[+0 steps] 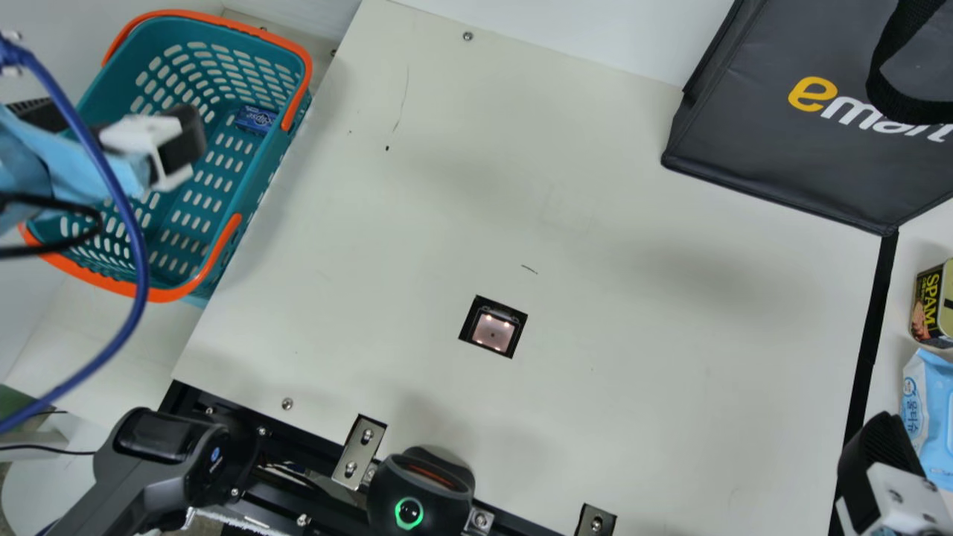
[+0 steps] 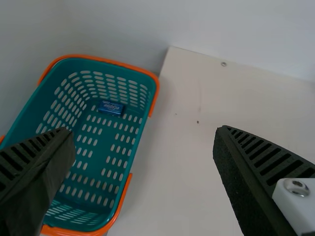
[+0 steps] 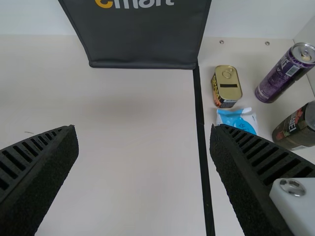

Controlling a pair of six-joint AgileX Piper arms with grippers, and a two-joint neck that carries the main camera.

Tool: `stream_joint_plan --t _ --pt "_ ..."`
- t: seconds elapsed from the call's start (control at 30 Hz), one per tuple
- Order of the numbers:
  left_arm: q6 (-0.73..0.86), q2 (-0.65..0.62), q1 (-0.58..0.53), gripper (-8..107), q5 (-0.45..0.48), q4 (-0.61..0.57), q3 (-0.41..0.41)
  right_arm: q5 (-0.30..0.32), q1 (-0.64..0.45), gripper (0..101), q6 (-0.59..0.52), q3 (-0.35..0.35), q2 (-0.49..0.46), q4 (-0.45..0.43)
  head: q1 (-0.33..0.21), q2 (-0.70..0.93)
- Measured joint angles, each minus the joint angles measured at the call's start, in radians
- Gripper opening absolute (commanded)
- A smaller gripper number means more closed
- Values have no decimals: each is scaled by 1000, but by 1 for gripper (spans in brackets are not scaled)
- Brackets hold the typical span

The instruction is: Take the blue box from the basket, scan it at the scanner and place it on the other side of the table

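While poised over the basket (image 2: 32, 118), holding left fingers (image 2: 241, 184) wide and empty, likely to straddle the blue box (image 2: 111, 108) lying inside near one end! Across the bench (image 1: 633, 387), holding right fingers (image 3: 246, 187) wide and empty too, probably to leave the scanner (image 1: 493, 332) free.

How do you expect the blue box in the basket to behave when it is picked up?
The blue box looks small and crisp-edged, so it is probably light and fairly stiff. Its flat faces suggest it would slide rather than roll if nudged across the basket's slotted floor.
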Motion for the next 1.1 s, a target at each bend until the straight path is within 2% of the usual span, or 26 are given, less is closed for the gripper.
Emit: stream_joint_plan --t 0.23,0.57,0.73,1.1 --pt "-99 136 201 90 0 -42 -64 0 0 95 0 0 0 0 0 0" --pt "-20 357 445 90 -31 -113 -135 0 0 95 0 0 0 0 0 0" --pt "32 458 472 90 -66 -122 -129 0 0 95 0 0 0 0 0 0" --pt "33 674 435 90 -201 -139 -71 0 0 95 0 0 0 0 0 0"
